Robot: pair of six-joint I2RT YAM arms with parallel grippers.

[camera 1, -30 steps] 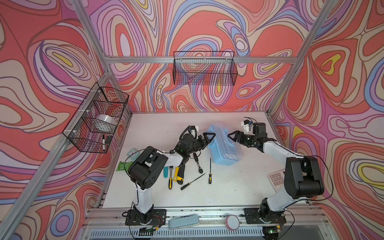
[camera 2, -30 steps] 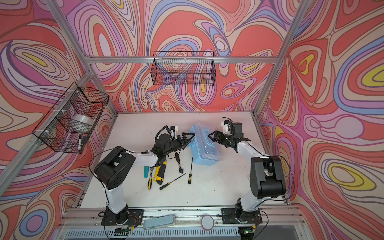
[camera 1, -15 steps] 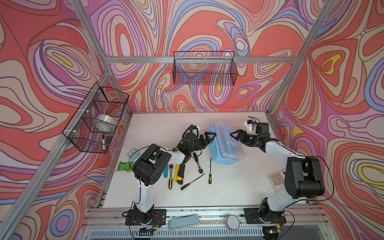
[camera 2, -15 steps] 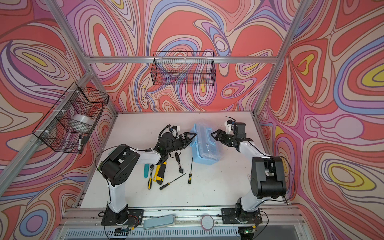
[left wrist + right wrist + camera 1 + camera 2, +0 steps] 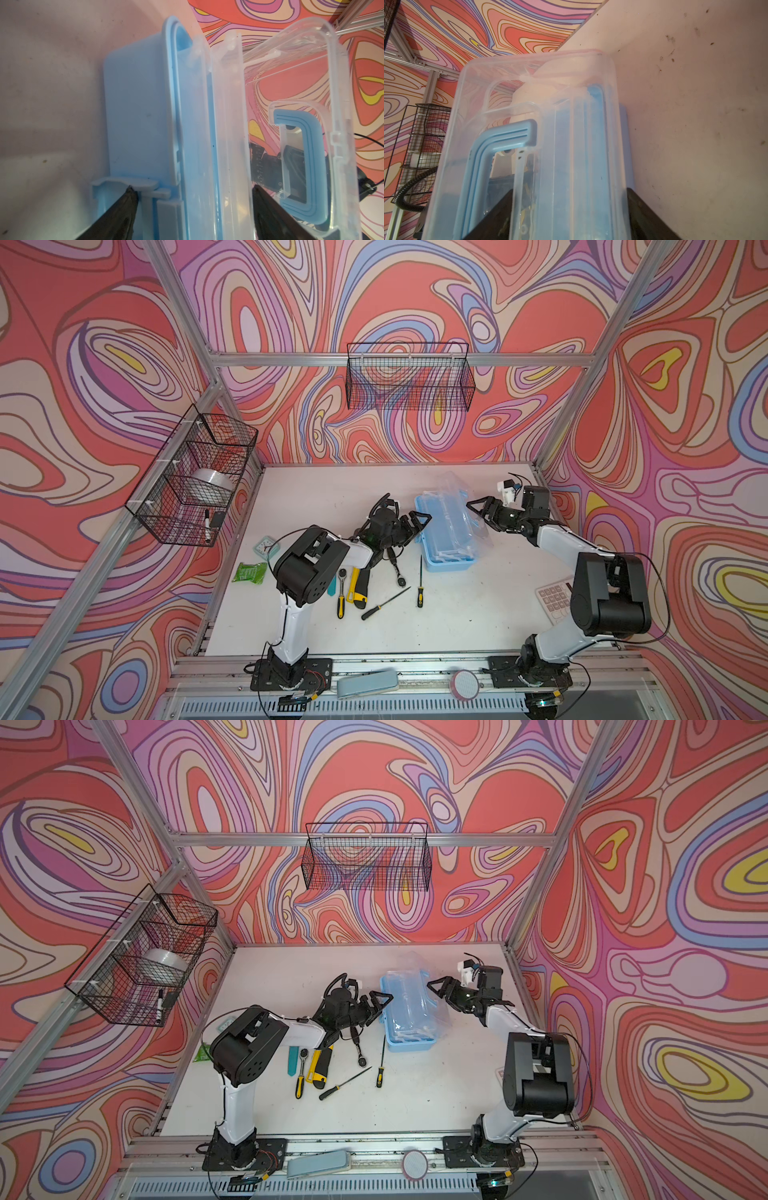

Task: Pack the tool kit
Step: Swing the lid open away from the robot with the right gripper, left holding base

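Observation:
The tool kit (image 5: 451, 560) (image 5: 409, 1042), a light blue box, lies mid-table in both top views, its clear lid (image 5: 455, 493) swung up and leaning right. The lid carries the pale blue handle (image 5: 307, 158) (image 5: 500, 135). My left gripper (image 5: 419, 519) (image 5: 192, 188) is open at the box's left side, straddling its wall and rim, one fingertip (image 5: 131, 193) touching the latch. My right gripper (image 5: 478, 510) (image 5: 569, 199) is closed on the lid at the opposite side, holding it up. Yellow-and-black tools (image 5: 359, 585) lie on the table near the left arm.
Two screwdrivers (image 5: 420, 580) (image 5: 384, 603), a ratchet (image 5: 340, 593) and a black ratchet (image 5: 395, 568) lie in front of the box. A mint clock (image 5: 264, 546) and green packet (image 5: 249, 572) sit left, a calculator (image 5: 555, 599) right. Wire baskets (image 5: 409, 377) hang on the walls.
The clear lid has swung up from the box and now leans to the right. Both grippers have shifted slightly beside the box; the left stays open, the right stays closed on the lid.

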